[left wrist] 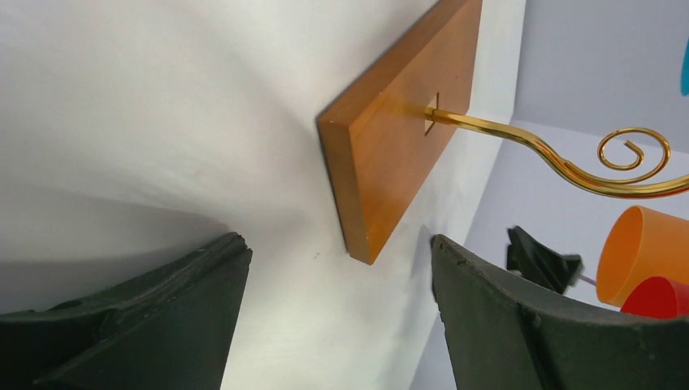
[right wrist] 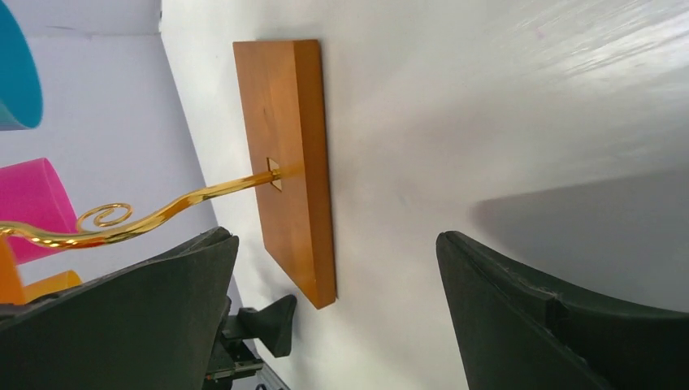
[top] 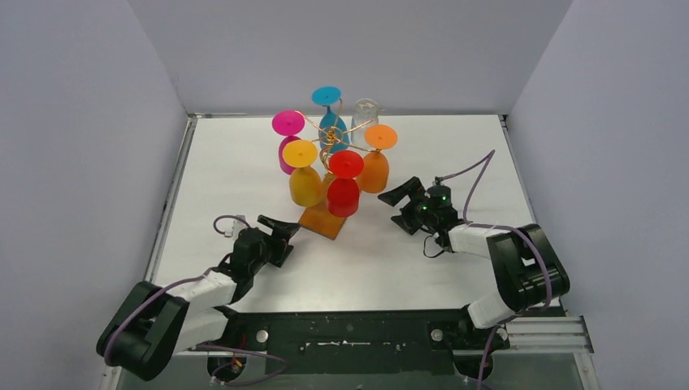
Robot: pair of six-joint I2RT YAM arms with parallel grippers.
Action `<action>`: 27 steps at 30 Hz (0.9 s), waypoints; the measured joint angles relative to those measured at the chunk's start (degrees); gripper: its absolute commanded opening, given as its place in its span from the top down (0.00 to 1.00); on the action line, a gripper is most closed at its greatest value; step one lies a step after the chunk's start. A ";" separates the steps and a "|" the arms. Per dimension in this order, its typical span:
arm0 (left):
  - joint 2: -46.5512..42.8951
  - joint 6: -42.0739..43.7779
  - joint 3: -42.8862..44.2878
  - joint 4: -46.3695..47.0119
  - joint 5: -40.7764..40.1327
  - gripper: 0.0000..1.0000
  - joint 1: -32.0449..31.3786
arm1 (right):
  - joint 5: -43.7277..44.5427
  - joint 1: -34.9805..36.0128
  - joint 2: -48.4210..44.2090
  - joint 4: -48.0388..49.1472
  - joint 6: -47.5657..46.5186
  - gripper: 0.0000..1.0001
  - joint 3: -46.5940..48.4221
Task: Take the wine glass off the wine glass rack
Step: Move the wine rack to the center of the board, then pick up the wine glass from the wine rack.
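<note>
- Left end effector: low over the white desk, fingers spread wide and holding nothing. It points at the near left corner of the rack's base, close to it but apart.
- Right end effector: also low over the desk, fingers spread wide and empty. It stands to the right of the rack, near the red and orange glasses and touching neither.
- Wooden base: a flat orange-brown rectangle lying on the desk between the two end effectors. In each wrist view it appears ahead, framed by that end effector's open fingers.
- Wine glass rack: gold wire stem rising from the base, with curled scroll arms spreading outward. It stands at mid-desk, beyond both end effectors.
- Red wine glass and yellow wine glass: they hang foot-up and bowl-down on the nearest arms, just above the base.
- Orange wine glass and magenta wine glass: hung likewise, on the right and left sides.
- Blue wine glass and clear wine glass: hung on the far arms, nearest the back wall.
</note>
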 measured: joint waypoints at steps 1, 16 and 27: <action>-3.26 0.63 -0.37 -3.56 -0.76 0.19 0.00 | 0.59 -0.61 -2.64 -2.93 -1.07 0.00 -0.13; -40.48 13.29 8.11 -52.76 -15.32 0.15 1.27 | 17.66 -2.99 -46.97 -38.14 -20.92 0.00 12.92; -33.44 27.23 22.93 -59.78 -19.89 0.13 2.21 | 6.25 3.10 -32.94 -44.00 -30.01 0.08 40.85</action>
